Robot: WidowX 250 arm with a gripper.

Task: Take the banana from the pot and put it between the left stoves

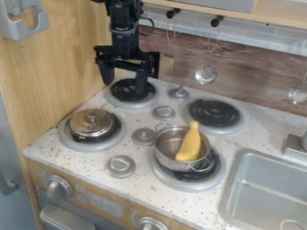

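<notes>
Cam view: claw (124, 81) hangs over the back-left burner (133, 91), fingers wide apart, nothing btwn them. Banana (190, 146) is in the pot (169, 158), propped at a slant, narrow end up past the far rim, fat end down inside. Pot sits on the front-right burner (195, 182), looks off-centre w/ coil showing on the near right side.

Main risk = the grab. Fingers spread this wide could land one on the pot rim instead of inside, b/c the banana leans near the wall; that'd prob. tip or shove the pot. Pinching only the narrow tip is easy to reach but the fat end may swing or slip out. Pot's light-looking & loops of its handles (202, 167) could catch a finger, so pot might come up w/ the banana.

Lift too low & the fat end drags on the rim, pulling the pot further off the coil. On the way left, the knobs (144, 135) stick up from the counter (240, 130) & could get clipped.

Drop spot's tight: gap btwn back-left burner & front-left burner (85, 143). Lid (91, 122) on the latter could get bumped off; banana set crosswise or let go high may roll or end up on a burner.
</notes>
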